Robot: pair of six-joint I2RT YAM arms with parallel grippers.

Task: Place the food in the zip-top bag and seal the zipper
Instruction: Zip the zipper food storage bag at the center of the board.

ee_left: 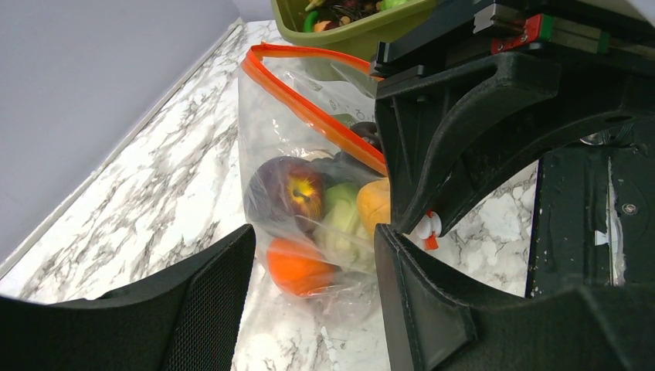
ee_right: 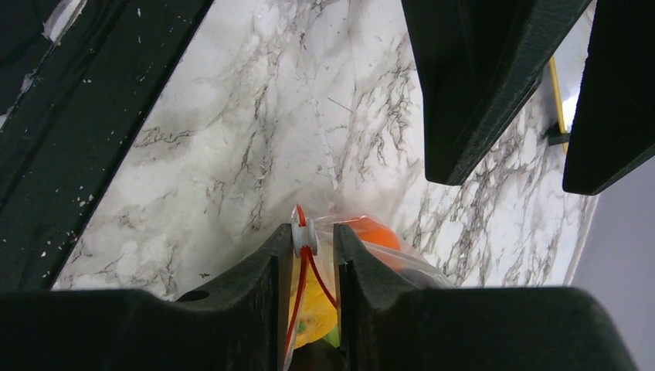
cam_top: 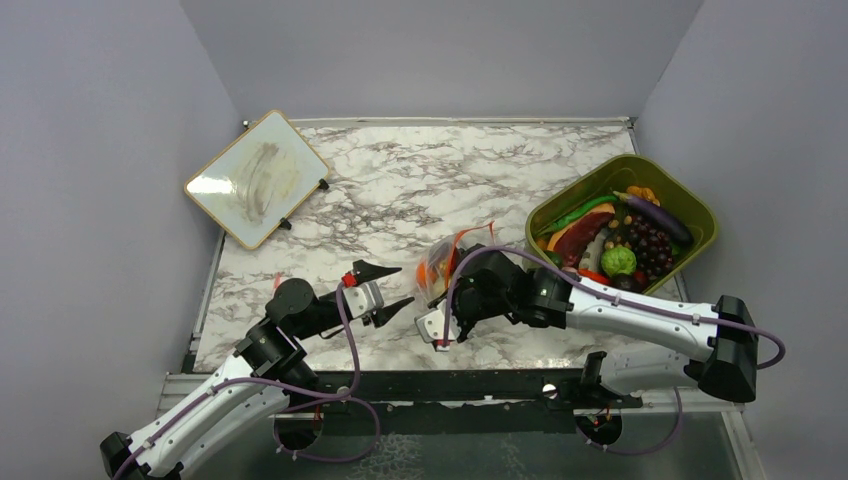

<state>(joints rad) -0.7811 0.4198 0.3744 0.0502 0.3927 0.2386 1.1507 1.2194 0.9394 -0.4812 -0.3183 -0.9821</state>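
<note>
Right wrist view: the zipper [ee_right: 303, 234] is between the closing jaws of the right gripper [ee_right: 311, 241], likely for sealing, while the left gripper [cam_top: 404, 284] is held with jaws open beside the zip-top bag [cam_top: 445, 265].

Bright, even light, glare on the white board [cam_top: 256, 178], close jaws slightly soft.

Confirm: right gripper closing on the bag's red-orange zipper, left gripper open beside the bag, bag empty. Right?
The zip-top bag is not empty: the left wrist view shows an orange piece, a green piece and a dark red fruit inside. Otherwise yes: right gripper closing on the zipper, left gripper open beside the bag.
</note>
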